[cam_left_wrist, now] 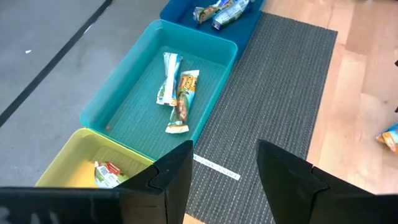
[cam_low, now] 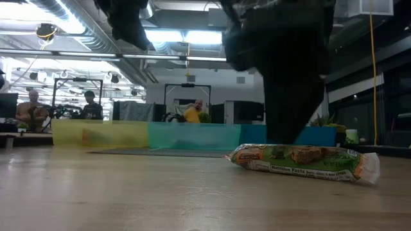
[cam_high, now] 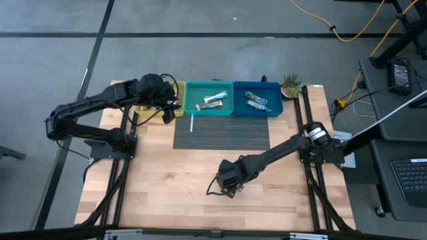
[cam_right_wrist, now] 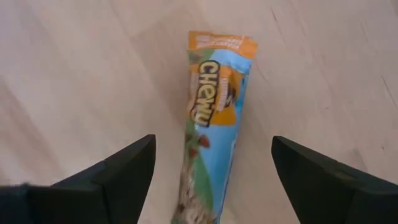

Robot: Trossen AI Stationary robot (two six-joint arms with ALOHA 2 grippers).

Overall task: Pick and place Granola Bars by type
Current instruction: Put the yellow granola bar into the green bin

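Note:
One granola bar (cam_right_wrist: 211, 118), blue with an orange end and print, lies flat on the bare wood near the table's near edge. My right gripper (cam_right_wrist: 212, 143) hangs open just above it, one finger on each side, touching nothing. In the low view the bar (cam_low: 302, 162) lies under the dark gripper. Two bars (cam_left_wrist: 177, 93) lie in the teal bin (cam_high: 209, 107), several bars (cam_high: 257, 101) in the blue bin (cam_high: 273, 93), and one bar (cam_left_wrist: 107, 174) in the yellow bin (cam_left_wrist: 68, 165). My left gripper (cam_left_wrist: 224, 149) is open and empty over the yellow bin's near corner.
The three bins stand in a row along the far edge, behind a dark ribbed mat (cam_high: 223, 133). A white strip (cam_high: 191, 123) lies on the mat's left edge. A small potted plant (cam_high: 291, 85) stands at the far right corner. Bare wood surrounds the right gripper (cam_high: 228, 181).

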